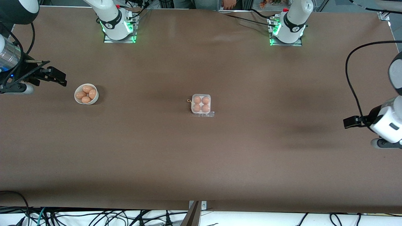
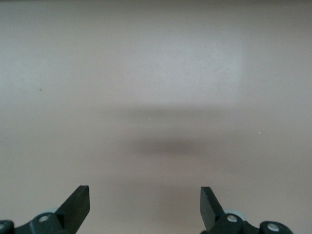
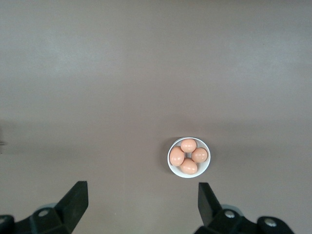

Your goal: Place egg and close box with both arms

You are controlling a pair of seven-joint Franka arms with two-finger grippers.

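Note:
The box sits mid-table, a small white carton with its clear lid down. Every cell holds an orange-brown egg, and I cannot tell the eggs apart. My right gripper is open and empty, up in the air at the right arm's end of the table, beside the bowl. In the right wrist view its fingers stand wide apart over bare table. My left gripper is open and empty, up over the left arm's end of the table. Its fingers frame only bare table.
A round white bowl with several loose eggs stands toward the right arm's end, also in the right wrist view. The arm bases stand along the table's back edge. Cables hang along the edge nearest the front camera.

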